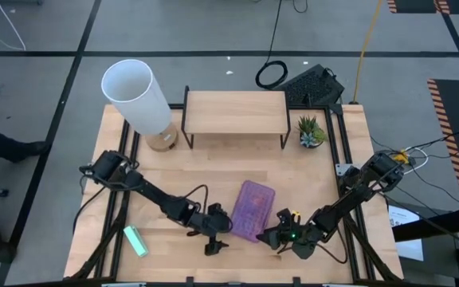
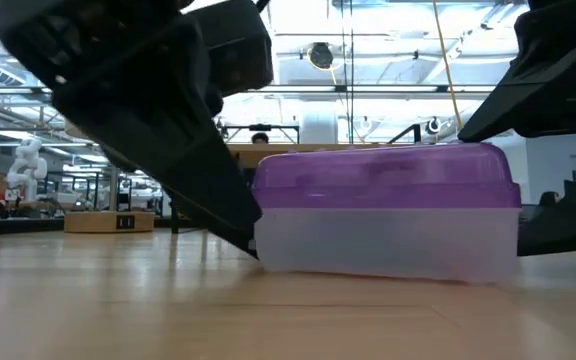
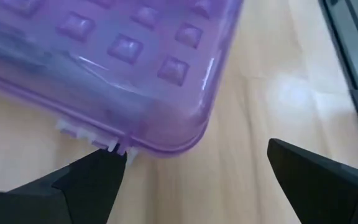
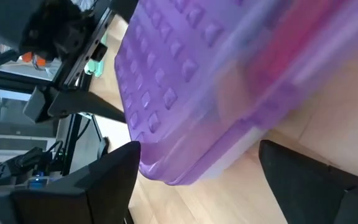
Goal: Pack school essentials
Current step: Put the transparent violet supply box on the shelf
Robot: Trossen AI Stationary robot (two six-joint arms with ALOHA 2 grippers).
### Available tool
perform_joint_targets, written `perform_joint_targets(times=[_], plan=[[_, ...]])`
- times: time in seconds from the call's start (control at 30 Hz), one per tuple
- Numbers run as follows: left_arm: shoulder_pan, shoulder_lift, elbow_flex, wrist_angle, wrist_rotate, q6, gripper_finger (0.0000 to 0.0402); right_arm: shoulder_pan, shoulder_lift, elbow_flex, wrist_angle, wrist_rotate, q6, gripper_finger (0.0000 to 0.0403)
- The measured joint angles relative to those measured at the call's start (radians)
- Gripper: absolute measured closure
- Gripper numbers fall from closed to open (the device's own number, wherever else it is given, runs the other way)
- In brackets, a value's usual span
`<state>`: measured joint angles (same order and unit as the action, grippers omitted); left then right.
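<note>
A pencil box (image 1: 253, 209) with a purple studded lid and a clear base lies flat on the table, lid up. Something pink (image 4: 291, 53) shows through it. My left gripper (image 1: 217, 233) is open at the box's near left corner (image 3: 185, 134). One fingertip (image 3: 107, 165) is right by a small white latch (image 3: 114, 146), and the other (image 3: 291, 158) is clear of the box. My right gripper (image 1: 280, 236) is open at the box's near right end, its fingers either side of a corner (image 4: 166, 168). A small light-green item (image 1: 136, 241) lies at the near left. My left gripper comes in low, from the table's left. One fingertip (image 2: 240, 232) reaches the box's lower edge by the latch, and I cannot tell whether it touches. My right gripper's fingers stand beside the box's corner, and I cannot tell whether they touch it. The box rests on the table.
A lamp with a white shade (image 1: 138, 94) stands at the far left. A low wooden shelf (image 1: 235, 112) is at the far middle and a small potted plant (image 1: 311, 132) at the far right. Bare wood (image 1: 190, 171) lies between the shelf and the box.
</note>
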<state>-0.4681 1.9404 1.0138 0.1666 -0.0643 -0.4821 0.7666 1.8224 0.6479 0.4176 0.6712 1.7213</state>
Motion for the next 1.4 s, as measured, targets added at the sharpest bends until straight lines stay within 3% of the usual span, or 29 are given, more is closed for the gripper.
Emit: perform_joint_targets(times=[0.2,0.4,0.5,0.7,0.83,0.97,1.17,1.4], plan=[[-0.054,0.0,0.003,-0.015,0.022,-0.02,0.0012,-0.002,-0.026,0.0,0.031,-0.018,-0.079,0.0078],[-0.087,-0.01,0.003,-0.03,0.021,-0.019,0.0012,-0.003,-0.026,-0.004,0.124,0.126,-0.293,0.0078],[-0.095,-0.024,0.004,-0.04,0.021,-0.018,0.0012,-0.013,-0.026,-0.004,0.109,0.168,-0.296,0.0078],[-0.102,-0.07,0.002,-0.117,0.002,-0.01,0.0012,-0.048,-0.03,-0.002,0.084,0.068,-0.236,0.0069],[-0.11,-0.092,0.003,-0.132,-0.032,-0.004,0.0012,-0.059,-0.03,-0.002,0.083,0.059,-0.238,0.0041],[-0.106,-0.093,0.004,-0.179,-0.096,-0.021,0.0012,-0.09,-0.032,-0.001,0.084,-0.015,-0.239,0.0008],[-0.101,-0.053,0.004,-0.194,-0.121,-0.047,0.0012,-0.151,-0.03,-0.001,0.177,-0.144,-0.283,0.0005],[-0.092,0.0,0.005,-0.144,-0.13,-0.044,0.0012,-0.198,-0.028,-0.003,0.222,-0.185,-0.294,0.0003]])
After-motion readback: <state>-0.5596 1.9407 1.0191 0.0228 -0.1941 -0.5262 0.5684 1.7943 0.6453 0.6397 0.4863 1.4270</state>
